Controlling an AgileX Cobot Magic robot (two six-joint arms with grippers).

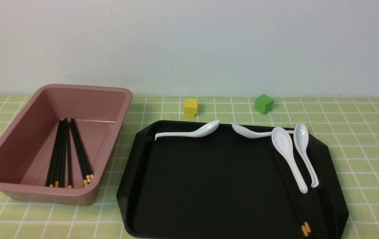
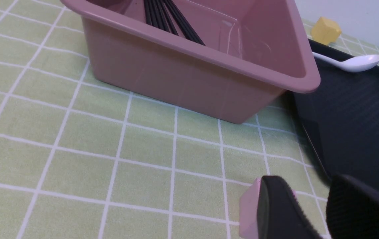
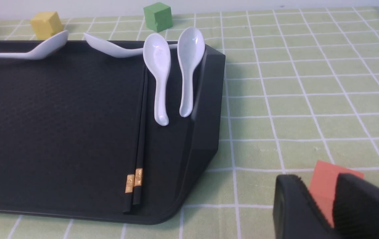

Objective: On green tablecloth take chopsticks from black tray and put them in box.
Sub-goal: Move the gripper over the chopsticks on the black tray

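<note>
On the tray's (image 1: 142, 172) right side, two chopsticks (image 3: 140, 132) lie front-to-back, gold ends nearest the robot, tips by the spoons (image 1: 287, 151). More lie likewise in the box (image 1: 16, 146). The left gripper (image 2: 309, 186) and right gripper (image 3: 315, 186) hover over the cloth (image 1: 358, 149), jaws parted, empty.

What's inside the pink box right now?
Black chopsticks lie lengthwise on the floor of the box, gold ends toward the robot. They overlap, so the count is unclear. Nothing else shows inside. The near wall hides the floor strip right behind it.
</note>
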